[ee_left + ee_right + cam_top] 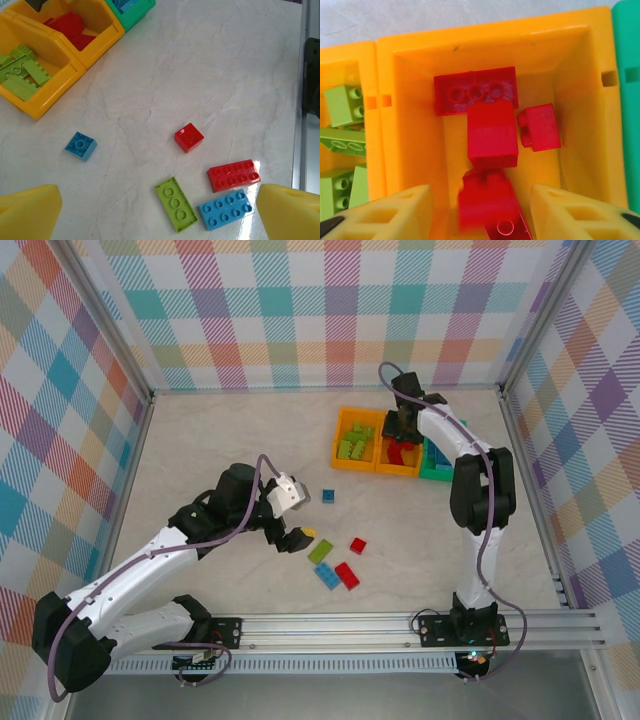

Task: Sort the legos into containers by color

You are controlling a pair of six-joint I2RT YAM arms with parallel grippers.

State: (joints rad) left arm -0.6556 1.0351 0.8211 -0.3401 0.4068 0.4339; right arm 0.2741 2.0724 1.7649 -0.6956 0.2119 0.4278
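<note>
The left gripper [305, 517] hangs above the worktop [220, 430], spread to its full width with nothing held. Five loose bricks are seen around it in the overhead view. A small blue brick [328, 497] lies at its 2 o'clock and a long green brick [321, 551] just beside it at 5 o'clock. A long blue brick [327, 576] and a long red brick [347, 575] lie touching, farther out at 5 o'clock. A small red brick [357, 545] lies at 4 o'clock.

The three joined bins are set at the worktop's 1 o'clock. Green bricks [355, 445] are held in the left orange bin [338, 448] and red bricks [492, 130] in the middle orange bin [580, 100]. The green bin [436, 476] is at the right end. The right gripper [398, 435] is placed over the middle bin, partly open. A blurred red brick [487, 205] is seen between its fingers, with a gap at each side.
</note>
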